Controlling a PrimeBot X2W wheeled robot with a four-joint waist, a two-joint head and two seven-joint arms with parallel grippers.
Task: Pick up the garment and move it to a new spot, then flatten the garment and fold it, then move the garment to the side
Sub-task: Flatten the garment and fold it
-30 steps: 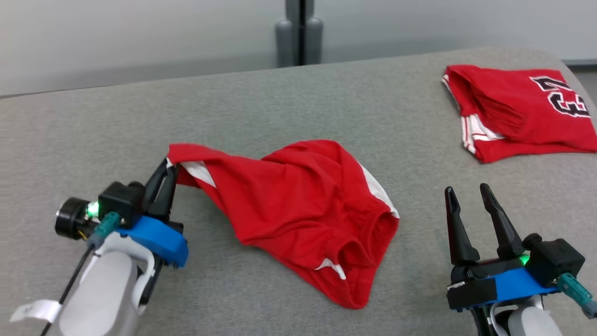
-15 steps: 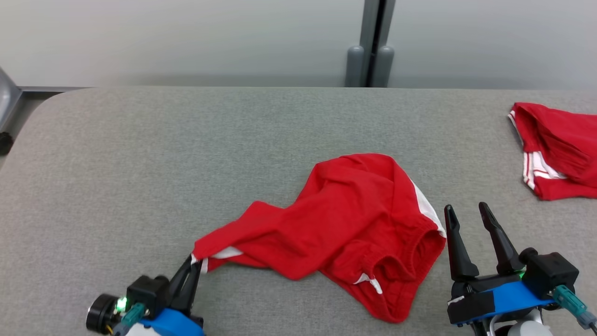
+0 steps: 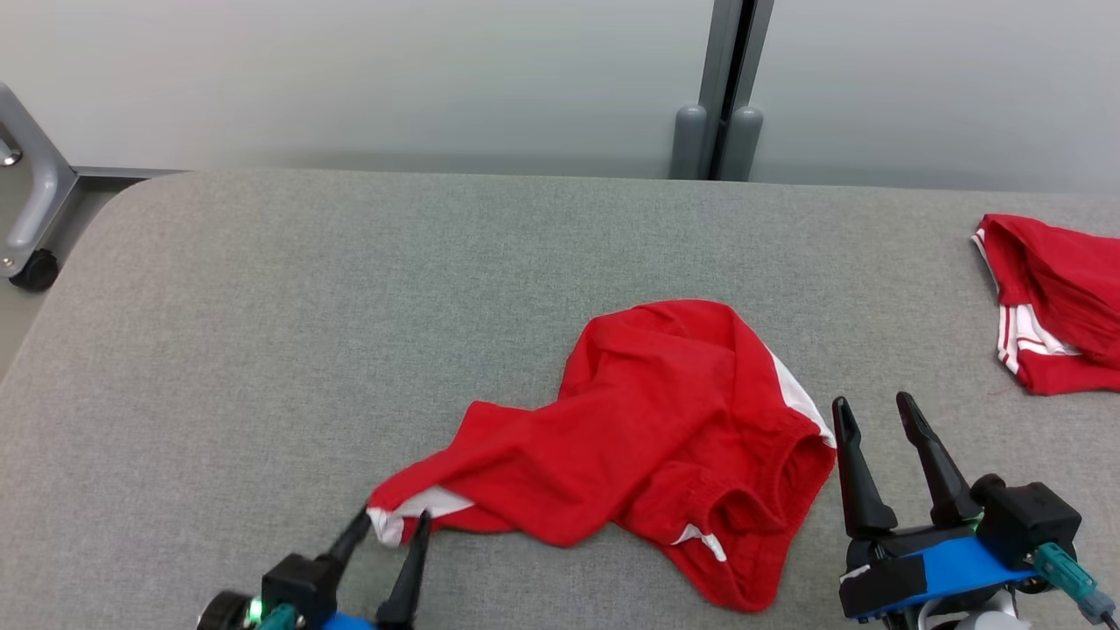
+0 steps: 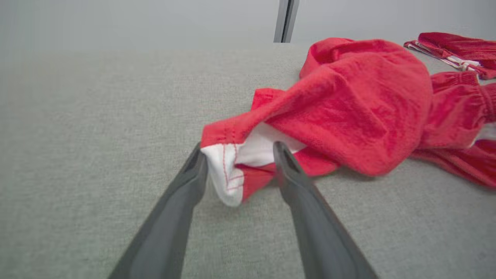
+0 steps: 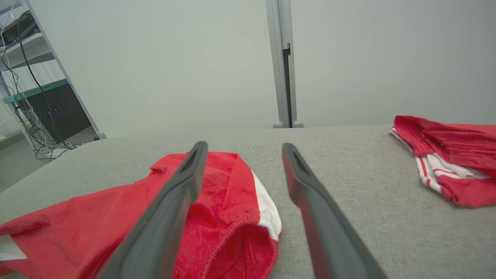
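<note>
The garment (image 3: pixel 647 437) is a crumpled pair of red shorts with white side panels, lying on the grey padded table (image 3: pixel 350 306). Its white-and-red hem corner (image 4: pixel 228 174) is still just above the table between the fingers of my left gripper (image 3: pixel 393 518), which stands open at the bottom edge of the head view. In the left wrist view the left gripper (image 4: pixel 239 147) has its jaws apart, with the corner lying against the left finger. My right gripper (image 3: pixel 871 401) is open, just right of the waistband. In the right wrist view the right gripper (image 5: pixel 244 145) points past the garment (image 5: pixel 217 201).
A second red garment (image 3: pixel 1059 306) with white stripes lies folded at the table's far right, also seen as the second garment (image 5: pixel 449 155). A grey post (image 3: pixel 722 131) stands behind the table. A wheeled metal frame (image 3: pixel 26 219) is off the left end.
My left gripper has opened and let go of the garment's hem corner, which is still just above the table. The head camera has shifted. The right gripper stays open.
</note>
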